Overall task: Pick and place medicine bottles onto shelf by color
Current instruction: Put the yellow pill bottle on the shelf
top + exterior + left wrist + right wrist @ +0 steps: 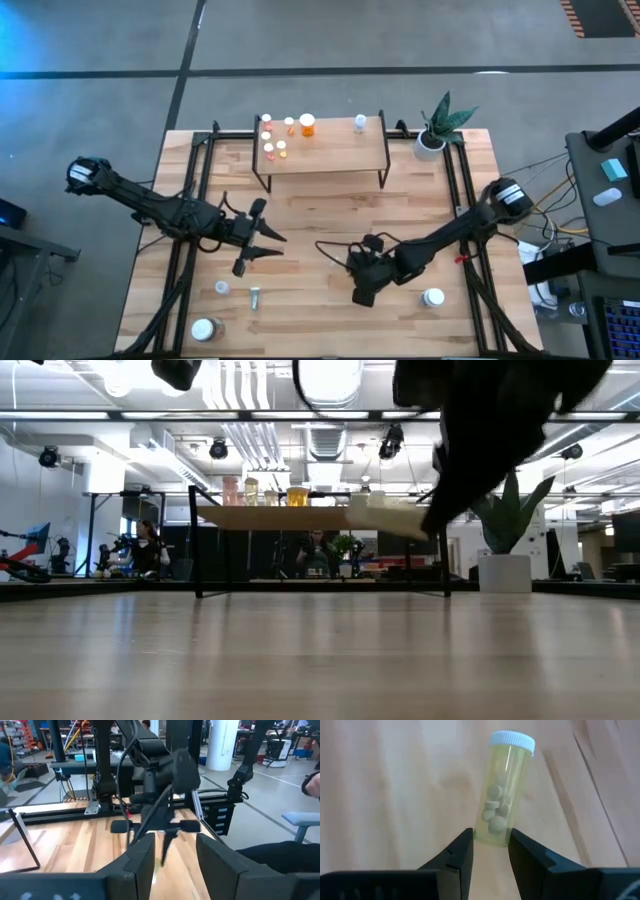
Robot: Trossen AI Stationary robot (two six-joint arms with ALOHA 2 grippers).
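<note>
The shelf [320,155] stands at the table's far middle and bears several small medicine bottles [285,135], among them an orange one [308,125] and a clear one [360,123]. Right of the table's middle, toward the near edge, my right gripper [361,293] is shut on a pale yellow-green bottle [501,795] with a white cap and pills inside. The low view shows this bottle [385,518] up in the air. My left gripper [275,245] hangs open left of centre with nothing between its fingers [142,865]. My right gripper pinches the yellow-green bottle's bottom end [492,836] between its two fingers, only at their free ends as far as the wrist view shows. The fingers slant downward and the bottle sticks out crosswise to them. Its white cap [512,741] points away from the gripper. The bottle is lifted clear of the table.
More bottles rest on the table near the front: a small one [222,288], one lying down [255,297], a white-capped one [205,328] at the left, and one [433,297] at the right. A white pot with a plant [432,140] stands right of the shelf.
</note>
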